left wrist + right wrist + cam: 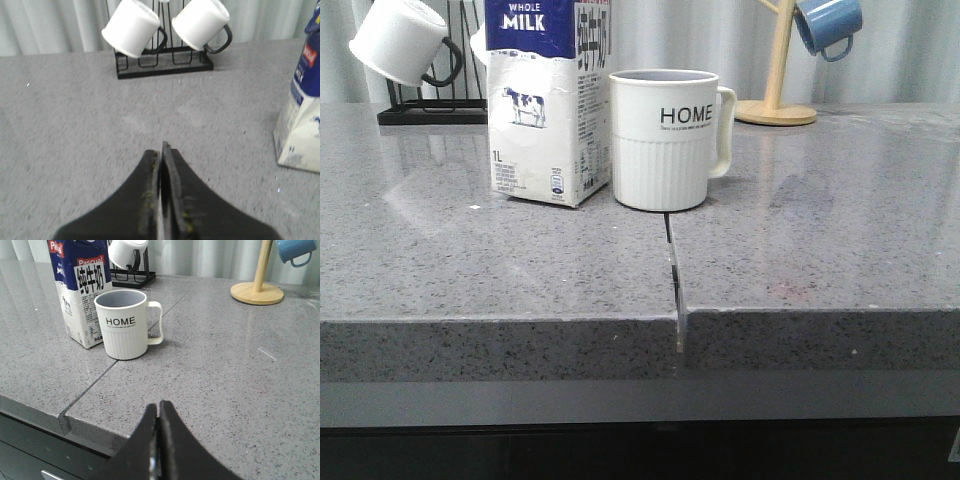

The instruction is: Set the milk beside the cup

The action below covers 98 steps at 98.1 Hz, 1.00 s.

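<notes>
The right claw [159, 412] is pressed together, holding nothing, above the counter [240, 370]. Ahead of it the cup [124, 324] stands upright, the milk [80, 290] just beside it. The left claw [163, 155] is likewise pressed together, the milk off to one side.

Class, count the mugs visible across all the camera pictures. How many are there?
4. White ribbed "HOME" mug beside the milk carton; two white black-handled mugs on the black wire rack; blue mug on the wooden stand. Others may be hidden.
</notes>
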### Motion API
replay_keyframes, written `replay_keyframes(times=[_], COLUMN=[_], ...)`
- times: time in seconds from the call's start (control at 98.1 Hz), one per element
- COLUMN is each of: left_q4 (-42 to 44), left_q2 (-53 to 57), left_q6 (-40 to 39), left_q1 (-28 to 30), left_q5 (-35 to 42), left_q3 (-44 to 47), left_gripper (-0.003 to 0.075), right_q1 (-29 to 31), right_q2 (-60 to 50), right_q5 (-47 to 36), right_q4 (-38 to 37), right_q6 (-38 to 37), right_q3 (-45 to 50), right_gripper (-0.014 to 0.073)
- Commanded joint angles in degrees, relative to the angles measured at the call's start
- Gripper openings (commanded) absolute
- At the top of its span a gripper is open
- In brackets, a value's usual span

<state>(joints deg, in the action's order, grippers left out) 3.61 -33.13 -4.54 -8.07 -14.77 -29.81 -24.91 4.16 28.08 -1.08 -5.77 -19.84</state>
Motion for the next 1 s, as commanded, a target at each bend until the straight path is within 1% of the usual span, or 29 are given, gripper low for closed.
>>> replay_keyframes(times=[0.0, 0.316, 0.449, 0.693, 0.897, 0.989], left_q4=[0.18, -1.94, -1.93, -1.6, -1.6, -1.6], left_q2=[3.47, 17.34, 21.55, 27.32, 30.8, 31.38], left_q6=[-0.65, -0.78, -0.78, -0.78, -0.68, -0.68], left_q1=[0.65, 0.93, 0.93, 0.93, 0.93, 0.93], left_q5=[1.05, -0.45, -1.79, -1.68, 0.12, 3.92], left_q3=[-0.07, 5.92, 7.59, 11.81, 17.39, 20.09], left_gripper=[-0.0021, -0.0021, -0.0021, -0.0021, -0.0021, -0.0021], right_q1=[-0.06, -0.06, -0.06, -0.06, -0.06, -0.06], right_q2=[0.69, 0.69, 0.69, 0.69, 0.69, 0.69], right_q5=[-4.25, -4.25, -4.25, -4.25, -4.25, -4.25], right_q4=[0.06, 0.06, 0.06, 0.06, 0.06, 0.06], right_q6=[0.39, 0.39, 0.39, 0.39, 0.39, 0.39], right_q3=[-1.25, -1.25, -1.25, -1.25, -1.25, -1.25], right_gripper=[-0.0018, -0.0018, -0.0018, -0.0018, -0.0018, -0.0018])
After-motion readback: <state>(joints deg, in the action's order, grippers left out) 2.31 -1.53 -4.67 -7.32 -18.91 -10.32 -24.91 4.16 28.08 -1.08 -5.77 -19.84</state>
